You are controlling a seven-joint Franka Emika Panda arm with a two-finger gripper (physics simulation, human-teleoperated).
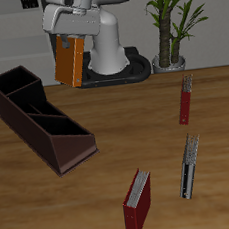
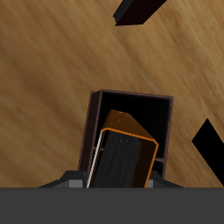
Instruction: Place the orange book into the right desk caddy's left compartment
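Orange book (image 1: 69, 59), rigid and light, hangs clamped by its top edge in the hand (image 1: 70, 33), above the caddy (image 1: 39, 120) at ten o'clock.

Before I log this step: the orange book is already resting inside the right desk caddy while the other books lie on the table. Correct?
Not quite. The exterior view shows the orange book held in the gripper above the right desk caddy, not resting inside it. The other books are on the table.

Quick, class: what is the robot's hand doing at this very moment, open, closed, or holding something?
Hand: closed on the orange book, held in the air above the right desk caddy.
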